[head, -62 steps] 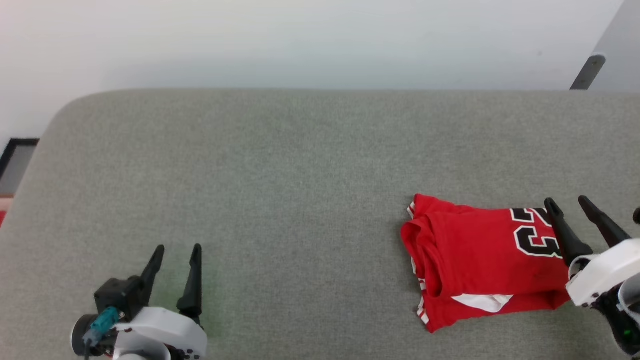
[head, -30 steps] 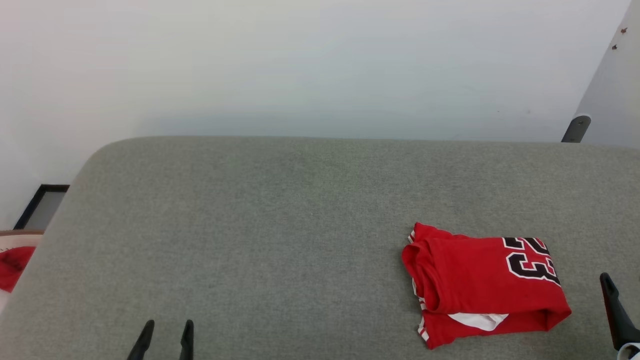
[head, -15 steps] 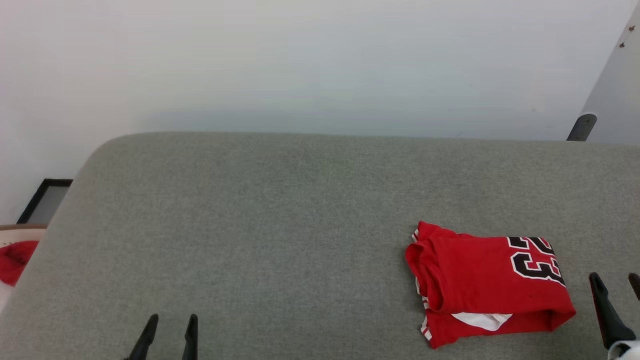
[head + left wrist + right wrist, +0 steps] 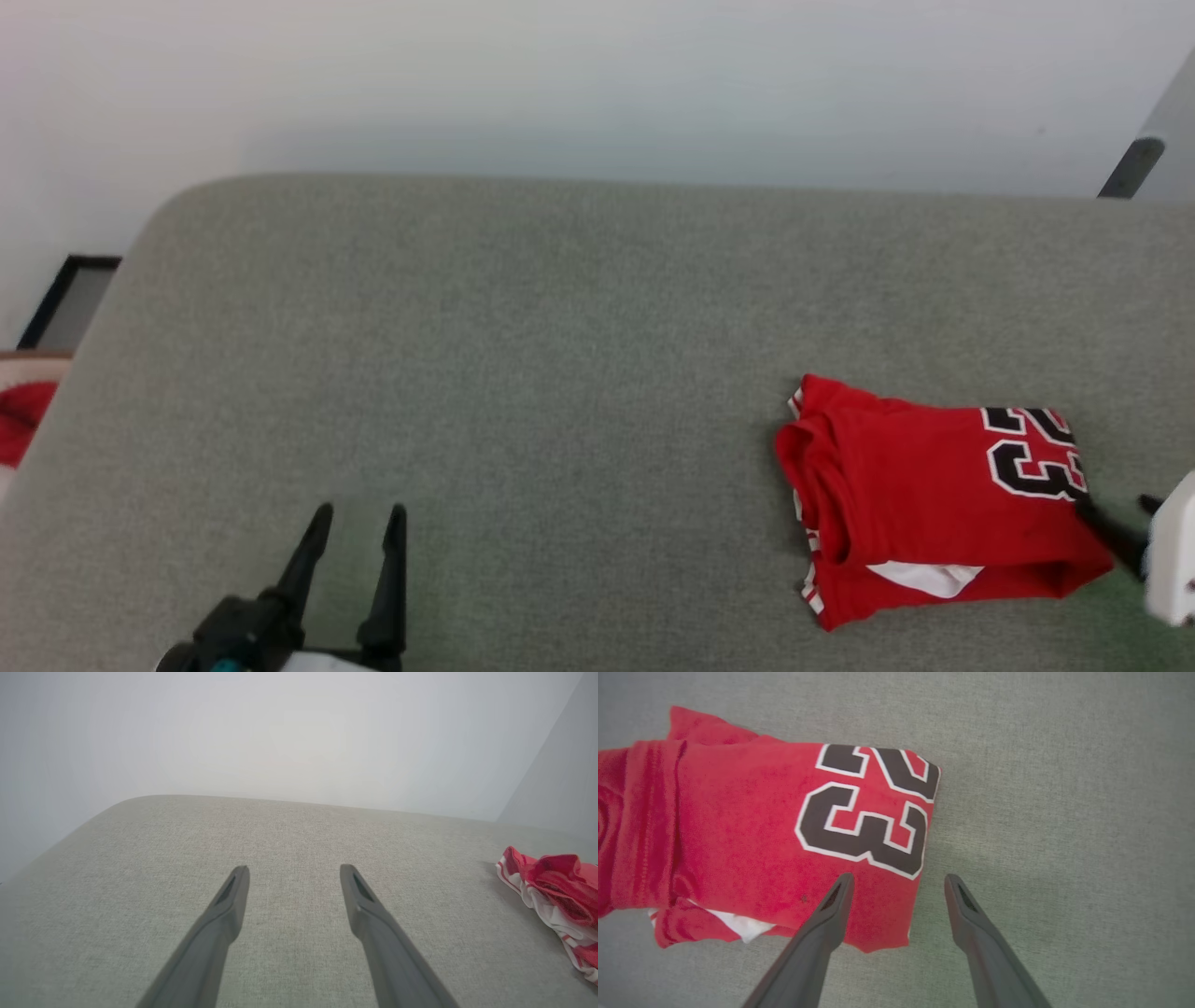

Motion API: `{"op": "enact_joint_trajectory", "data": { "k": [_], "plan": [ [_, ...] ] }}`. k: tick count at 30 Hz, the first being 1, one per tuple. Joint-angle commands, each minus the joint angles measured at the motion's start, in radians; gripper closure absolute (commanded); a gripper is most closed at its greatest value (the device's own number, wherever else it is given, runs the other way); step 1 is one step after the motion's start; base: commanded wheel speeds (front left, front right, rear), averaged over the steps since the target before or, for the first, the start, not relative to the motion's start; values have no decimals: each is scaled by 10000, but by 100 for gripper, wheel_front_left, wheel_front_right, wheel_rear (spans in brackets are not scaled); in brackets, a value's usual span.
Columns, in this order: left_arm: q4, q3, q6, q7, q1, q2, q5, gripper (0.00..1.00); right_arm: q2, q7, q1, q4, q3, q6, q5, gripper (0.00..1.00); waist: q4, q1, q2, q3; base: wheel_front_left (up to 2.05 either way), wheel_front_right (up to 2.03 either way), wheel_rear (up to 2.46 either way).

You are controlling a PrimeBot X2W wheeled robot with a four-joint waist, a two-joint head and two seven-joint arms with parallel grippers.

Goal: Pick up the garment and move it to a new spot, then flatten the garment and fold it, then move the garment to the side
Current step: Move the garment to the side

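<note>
folded jersey at the right of the table, both tools spread and empty

the red sports jersey with white panels and black, white-edged numerals "23" [image 4: 934,504] lies folded into a thick packet on the grey fabric-covered table [image 4: 560,373], well over to the right and toward the near edge. the numerals sit on top at its right end. a rolled red fold runs down its left end, and a strip of white shows from under the near edge.

the right tool [image 4: 1117,507] comes in from the right edge of the head view, its dark fingers reaching to the jersey's near right corner. seen from its own wrist, the right tool [image 4: 899,877] is spread wide and grasps nothing. one finger is over the jersey [image 4: 738,826] just below the "3", the other over bare table [image 4: 1064,812] just beside the cloth's edge. whether that finger presses on the fabric i cannot tell.

the left tool [image 4: 361,511] sits at the near left of the table, well apart from the jersey, fingers likewise parted and empty. from its wrist, the left tool [image 4: 294,870] points across bare table [image 4: 289,826] toward the white wall [image 4: 280,732], with the rolled end of the jersey [image 4: 556,886] at the far right.

beyond the table's left edge lies a plain red cloth [image 4: 19,415].
</note>
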Motion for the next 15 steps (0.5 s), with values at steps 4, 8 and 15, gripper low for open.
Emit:
{"op": "enact_joint_trajectory", "data": {
  "k": [4,8,15],
  "plan": [
    [254,-151,-77,-54,-645,-51,23,0,-346,1780,-677,307,-253,-10,348,0,238,0,-1,860,0,0,0],
    [378,-268,-143,-42,-1118,-124,1,0,-328,2681,-1035,483,-308,-10,345,0,352,0,-1,1336,0,0,0],
    [637,-498,-197,-40,-1772,-211,122,0,322,2627,-1410,1149,94,-10,125,0,375,0,-1,1928,0,0,0]
  ]
}}
